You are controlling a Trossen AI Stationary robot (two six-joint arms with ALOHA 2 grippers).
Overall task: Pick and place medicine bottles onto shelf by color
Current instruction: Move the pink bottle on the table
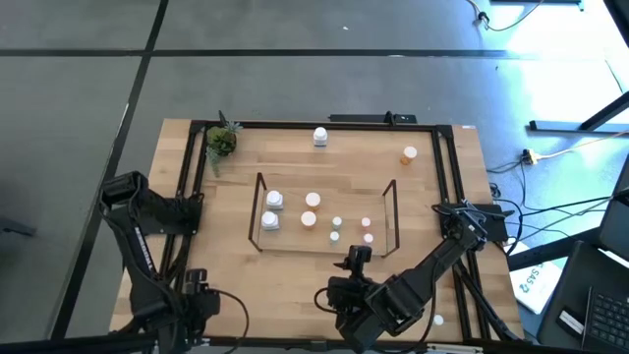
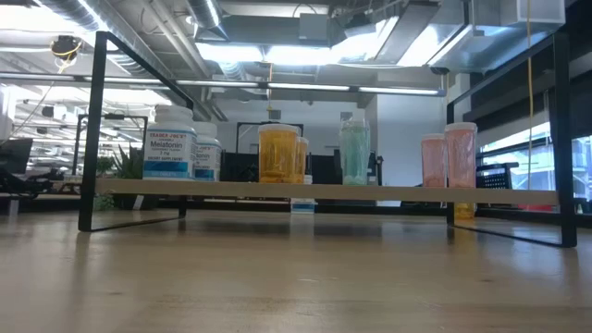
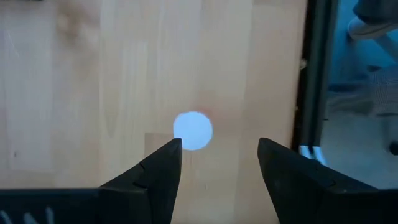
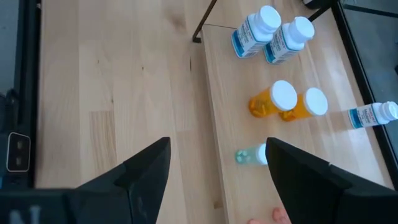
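White cap (image 3: 193,130) at about 7 o'clock on the surface (image 1: 295,157) lies under the left end effector (image 3: 217,146), which is partway open and empty. The cap sits toward one finger, so I'd centre it, drop straight down and close below the cap. At 6 o'clock the right end effector (image 1: 356,258) waits wide open and empty just short of the shelf (image 1: 259,211), where medicine bottles (image 1: 273,200) stand grouped by colour. A white bottle (image 1: 320,136) at 12 and an orange bottle (image 1: 408,154) at 2 are not yet shelved. The capped bottle's body colour is hidden, and the arm covers it from overhead.

Open-plan lab, exposed ceiling ducts (image 2: 305,28), desks (image 2: 37,180)
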